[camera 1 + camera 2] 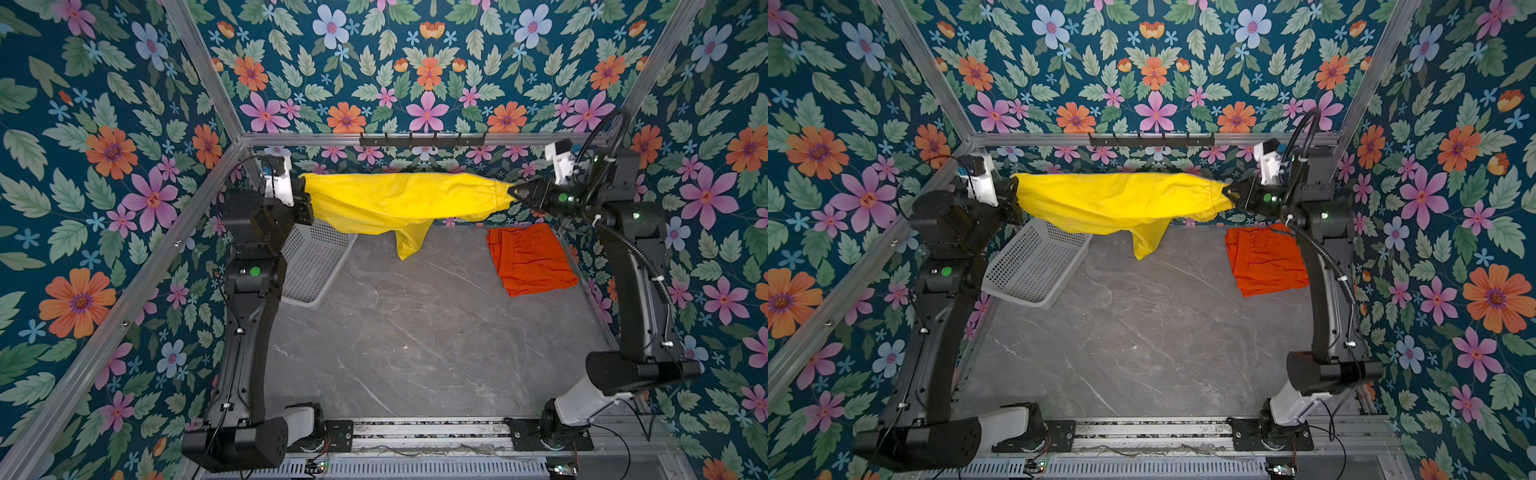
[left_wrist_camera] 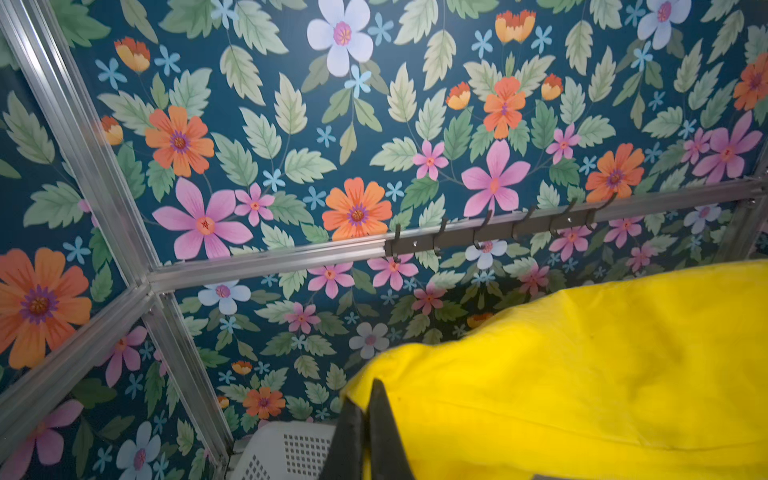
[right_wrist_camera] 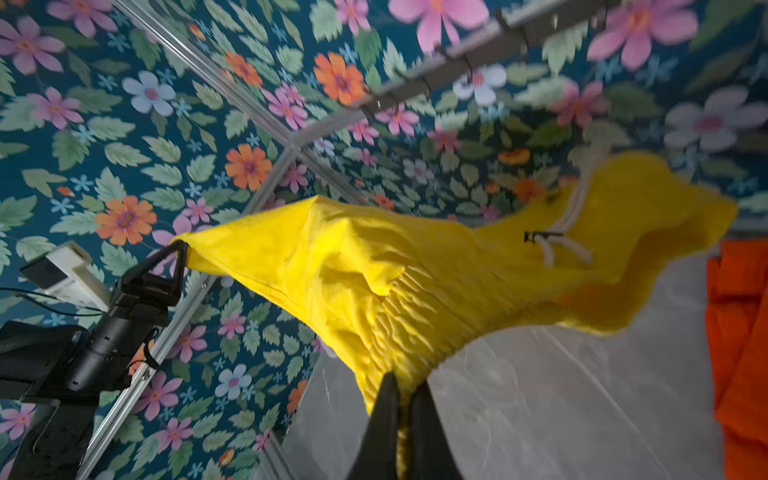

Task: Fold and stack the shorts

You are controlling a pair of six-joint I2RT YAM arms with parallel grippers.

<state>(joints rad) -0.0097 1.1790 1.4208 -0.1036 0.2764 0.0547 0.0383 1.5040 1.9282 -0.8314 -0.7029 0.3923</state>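
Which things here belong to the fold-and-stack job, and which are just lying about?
Job: yellow shorts, stretched in the air between left claw and right claw, both shut on them; orange shorts, folded on the table.
Lying about: white basket; hook rail.

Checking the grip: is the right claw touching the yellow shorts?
Touching. The right wrist view shows the right claw pinching the gathered waistband of the yellow shorts.

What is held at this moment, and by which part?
The yellow shorts, stretched in the air between both claws: the right claw pinches the gathered waistband, the left claw a corner at the opposite end.
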